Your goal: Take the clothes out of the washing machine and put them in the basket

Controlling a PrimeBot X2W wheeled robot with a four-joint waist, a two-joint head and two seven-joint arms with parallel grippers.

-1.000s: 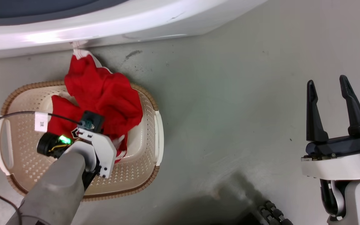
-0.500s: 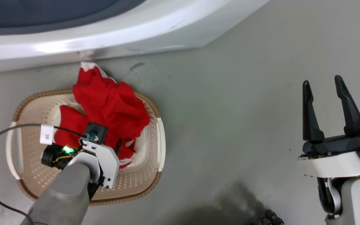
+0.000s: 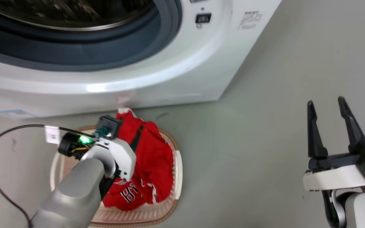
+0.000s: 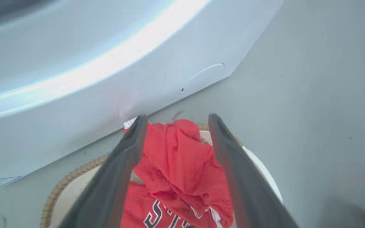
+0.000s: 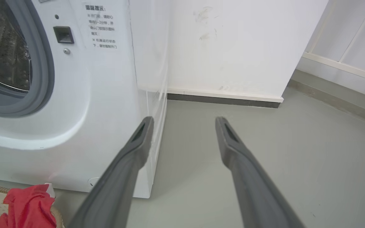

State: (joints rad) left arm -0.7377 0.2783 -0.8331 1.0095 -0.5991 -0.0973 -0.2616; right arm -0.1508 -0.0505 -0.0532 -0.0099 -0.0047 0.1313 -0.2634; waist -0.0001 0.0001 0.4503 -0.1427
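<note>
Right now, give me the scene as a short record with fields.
clothes: red heap in the basket, lettered jersey on the robot's side, one end over the side nearest the washing machine
basket: on the floor before the machine
drum: no clothes in the part visible
left gripper: open, above the clothes, holding nothing
right gripper: open, over bare floor

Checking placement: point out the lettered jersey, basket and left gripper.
lettered jersey [image 3: 128,195], head view, on its lettering.
basket [image 3: 179,174], head view, white side handle.
left gripper [image 4: 176,117], left wrist view, midway between its fingertips.
</note>
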